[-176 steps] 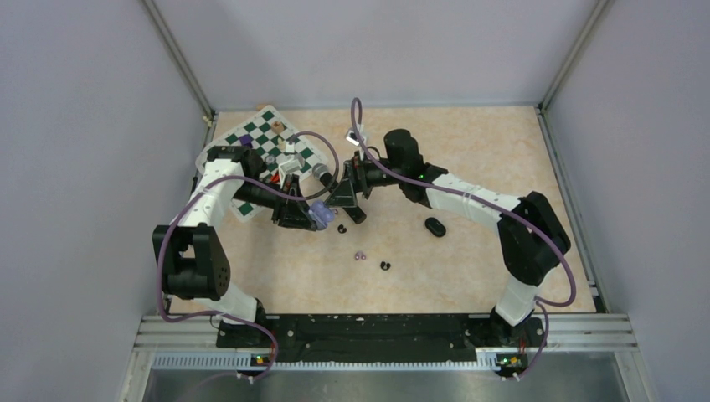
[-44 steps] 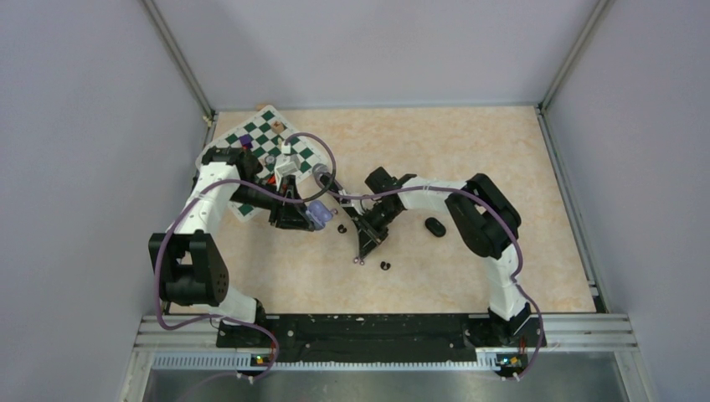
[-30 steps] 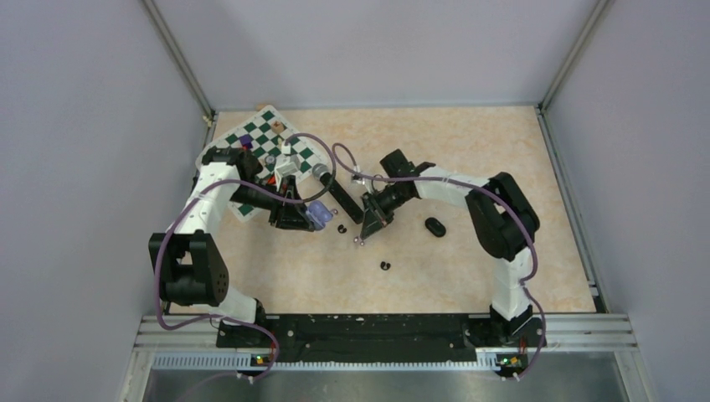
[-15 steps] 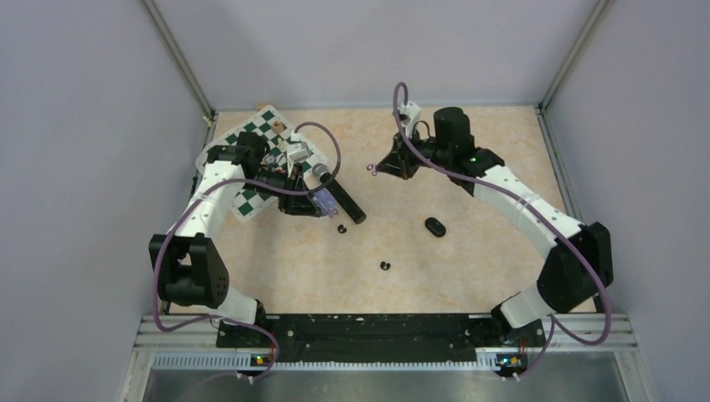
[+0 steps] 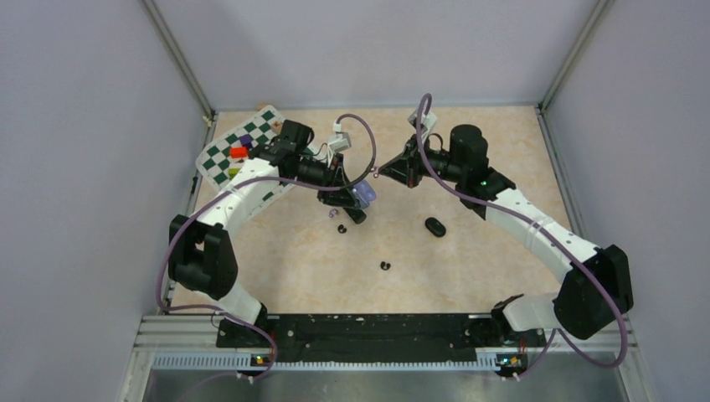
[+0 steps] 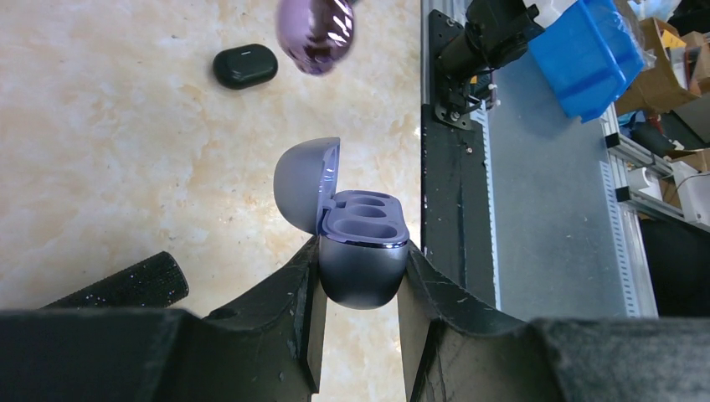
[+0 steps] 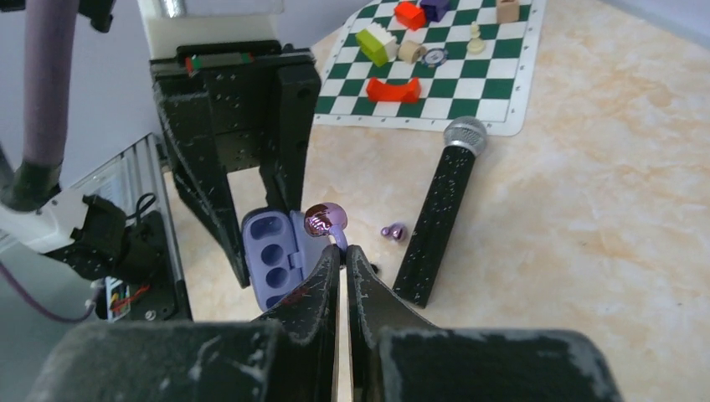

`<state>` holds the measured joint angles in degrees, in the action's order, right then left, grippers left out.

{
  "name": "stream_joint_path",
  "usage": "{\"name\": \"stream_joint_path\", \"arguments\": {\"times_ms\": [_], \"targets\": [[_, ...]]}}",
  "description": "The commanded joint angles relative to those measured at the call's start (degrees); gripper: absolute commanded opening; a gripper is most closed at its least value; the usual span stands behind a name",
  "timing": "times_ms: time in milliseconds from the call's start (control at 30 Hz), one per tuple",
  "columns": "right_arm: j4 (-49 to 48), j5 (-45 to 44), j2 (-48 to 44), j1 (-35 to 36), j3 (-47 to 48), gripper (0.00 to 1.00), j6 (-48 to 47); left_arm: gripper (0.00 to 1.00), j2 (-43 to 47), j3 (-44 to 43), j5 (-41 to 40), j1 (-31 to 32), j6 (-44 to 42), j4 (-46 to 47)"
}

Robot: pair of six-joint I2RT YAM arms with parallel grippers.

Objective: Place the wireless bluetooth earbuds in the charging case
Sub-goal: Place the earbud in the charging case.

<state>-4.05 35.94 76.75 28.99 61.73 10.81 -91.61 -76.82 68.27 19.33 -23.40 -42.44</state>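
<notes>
The left gripper (image 6: 362, 248) has its jaws clamped on the body of the purple charging case (image 6: 362, 261). The case sits upright between the fingers with its lid (image 6: 305, 186) swung open and both wells bare. The right gripper (image 7: 339, 251) faces it, its fingers pinched together on a purple earbud (image 7: 325, 219) that sticks out past their tips. This bud hangs in the air just beside the open case, on the lid side. From the left wrist it looks to be beyond the lid rather than over the wells, though the angle makes that hard to settle.

On the table (image 5: 293, 268), a chess mat (image 7: 435, 71) with loose pieces lies well beyond both grippers on the left gripper's side. A black microphone (image 7: 438, 213) lies below the grippers, close under the case. A closed black case (image 5: 434, 226) rests near the right gripper's side, apart from everything.

A second purple earbud (image 7: 393, 231) lies just beside the microphone's shaft, between it and the held case. One black earbud (image 5: 341, 228) sits just below the left gripper. The other black earbud (image 5: 385, 266) lies farther toward the arm bases.
</notes>
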Motion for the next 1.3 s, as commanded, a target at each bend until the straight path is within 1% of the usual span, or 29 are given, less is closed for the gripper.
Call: {"name": "stream_joint_path", "arguments": {"times_ms": [0,167,267,367,467,833,1267], "targets": [[-6.7,6.2,-4.6,0.0,-2.0,0.00,1.3,0.00,0.4,-0.1,4.6,-0.2,0.9,2.2],[-8.8,9.3,-4.6,0.0,-3.2,0.00,3.0,0.00,0.9,1.0,5.8,-0.2,1.1,3.2],[-11.7,11.0,-4.2,0.1,-4.5,0.00,5.1,0.00,1.2,1.6,5.5,-0.2,0.7,3.6],[-13.7,10.8,-3.6,0.3,-5.2,0.00,7.0,0.00,1.3,1.8,5.8,-0.2,0.3,3.5],[-14.0,10.1,-3.0,1.0,-5.5,0.00,6.8,0.00,1.5,2.1,6.4,-0.2,-0.4,3.5],[-10.5,6.8,-0.5,4.4,-4.4,0.00,3.0,0.00,2.3,2.6,7.5,-0.1,-2.7,2.0],[-8.9,5.5,0.5,5.5,-4.1,0.00,1.0,0.00,2.7,2.7,7.3,-0.1,-3.8,1.4]]}}
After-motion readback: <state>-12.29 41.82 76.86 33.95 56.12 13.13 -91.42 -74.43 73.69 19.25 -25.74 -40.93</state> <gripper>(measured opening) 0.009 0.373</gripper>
